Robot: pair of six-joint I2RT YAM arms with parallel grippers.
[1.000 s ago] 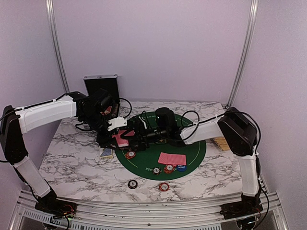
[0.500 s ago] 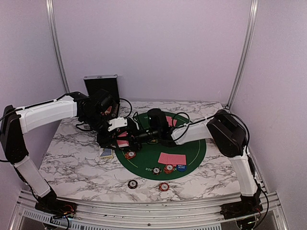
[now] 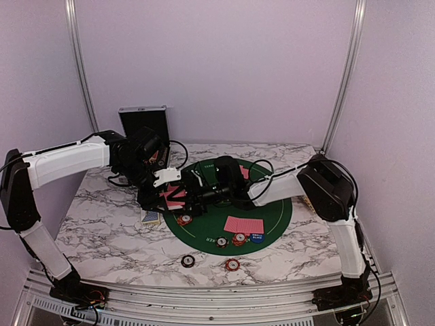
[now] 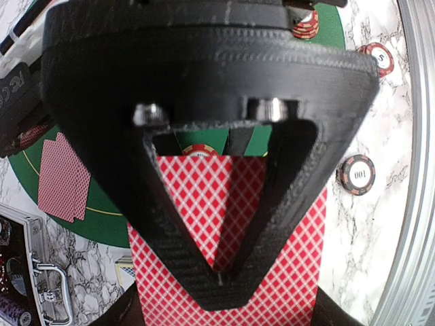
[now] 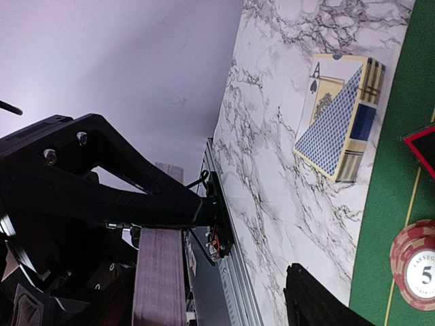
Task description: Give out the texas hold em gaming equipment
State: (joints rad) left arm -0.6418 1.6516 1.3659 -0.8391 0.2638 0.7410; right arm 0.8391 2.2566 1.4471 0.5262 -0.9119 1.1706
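Top external view: red-backed card deck [image 3: 173, 198], long axis along the left gripper [image 4: 221, 278] clamping it, lay just left of the right gripper [image 3: 193, 193], whose jaws stood apart.

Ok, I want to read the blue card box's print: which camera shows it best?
Right wrist: the blue card box lies large and sharp beside the green mat, ace of spades readable. Top external shows only a tiny patch; left wrist, at most a sliver.

Left arm [image 3: 64, 159], right arm [image 3: 350, 248]: white shells, black joints. Left hand [image 4: 219, 277]: black ribbed fingers [image 4: 177, 231], 2 silver screws [image 4: 272, 107].
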